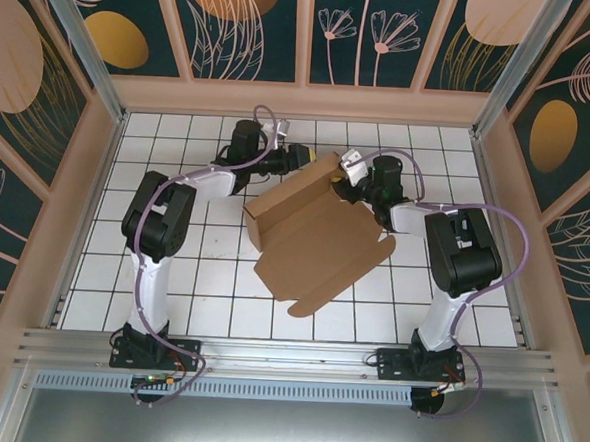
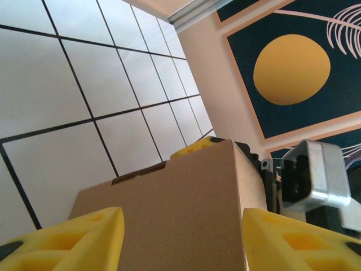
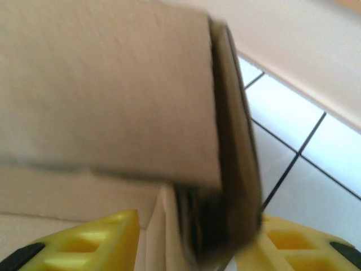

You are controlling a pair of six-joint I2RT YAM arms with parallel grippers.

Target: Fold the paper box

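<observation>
Straddling far walls of the paper box [image 1: 309, 237] — left gripper [image 2: 183, 220] and right gripper [image 3: 200, 226] sit half-open, cardboard between their jaws.

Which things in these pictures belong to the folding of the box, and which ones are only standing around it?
Belong to the job:
- paper box
- left gripper, jaws either side of a box corner
- right gripper, jaws either side of a cardboard wall

Only around it:
- white tiled table
- patterned walls
- metal rail at the near edge
</observation>
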